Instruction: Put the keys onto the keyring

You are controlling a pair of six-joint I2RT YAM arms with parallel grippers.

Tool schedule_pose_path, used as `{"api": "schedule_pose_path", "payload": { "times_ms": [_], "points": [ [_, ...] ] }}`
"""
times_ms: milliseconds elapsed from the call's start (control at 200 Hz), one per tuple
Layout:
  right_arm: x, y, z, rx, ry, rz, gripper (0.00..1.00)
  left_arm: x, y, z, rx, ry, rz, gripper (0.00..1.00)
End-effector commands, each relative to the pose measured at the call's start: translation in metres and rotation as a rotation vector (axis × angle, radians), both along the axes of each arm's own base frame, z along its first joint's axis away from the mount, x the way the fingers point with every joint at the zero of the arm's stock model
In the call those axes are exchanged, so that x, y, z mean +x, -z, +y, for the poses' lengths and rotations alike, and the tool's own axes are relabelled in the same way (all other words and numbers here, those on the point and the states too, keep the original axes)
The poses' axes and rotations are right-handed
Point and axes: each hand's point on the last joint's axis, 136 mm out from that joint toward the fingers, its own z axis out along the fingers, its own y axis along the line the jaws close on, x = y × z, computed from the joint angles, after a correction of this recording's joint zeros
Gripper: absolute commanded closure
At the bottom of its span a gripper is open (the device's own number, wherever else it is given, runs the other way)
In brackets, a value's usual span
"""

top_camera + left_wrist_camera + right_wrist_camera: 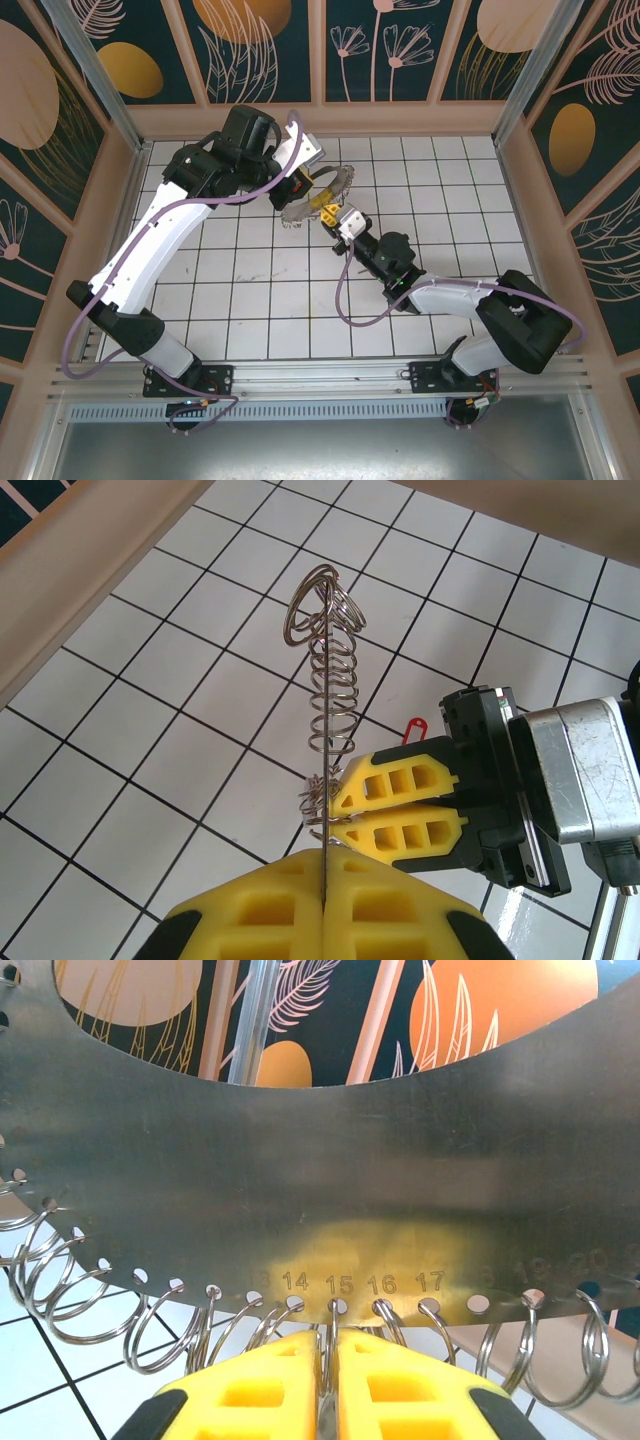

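The keyring (pixel 320 1180), a thin crescent of brushed grey steel, is held at upper centre of the top view; numbered holes along its curved edge are hung with wire split rings (pixel 55 1280). Its edge is clamped by the fully closed left gripper (pixel 325 870); the ring at hole 15 is pinched by the nearly closed right gripper (pixel 328 1355).

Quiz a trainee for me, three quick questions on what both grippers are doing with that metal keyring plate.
1. True or false: the left gripper is shut on the keyring's thin edge.
2. Which numbered hole is right above the right gripper? A 14, B 15, C 17.
3. Fill in: both grippers' fingers are ____ in colour.
Key: 1 true; 2 B; 3 yellow.
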Motion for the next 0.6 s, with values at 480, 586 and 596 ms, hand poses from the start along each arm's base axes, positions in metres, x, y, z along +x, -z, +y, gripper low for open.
{"api": "schedule_pose_path", "payload": {
  "times_ms": [480,586,596],
  "points": [
    [0.0,-0.017,-0.012,0.062,0.036,-0.026,1.0,0.016,-0.018,0.008,-0.062,-0.147,-0.06,1.0],
    [-0.001,-0.015,-0.015,0.053,0.023,-0.005,1.0,0.027,-0.027,0.009,-0.12,-0.21,-0.081,1.0],
    [-0.002,-0.015,-0.015,0.052,0.018,-0.003,1.0,0.027,-0.028,0.008,-0.129,-0.21,-0.079,1.0]
  ]
}}
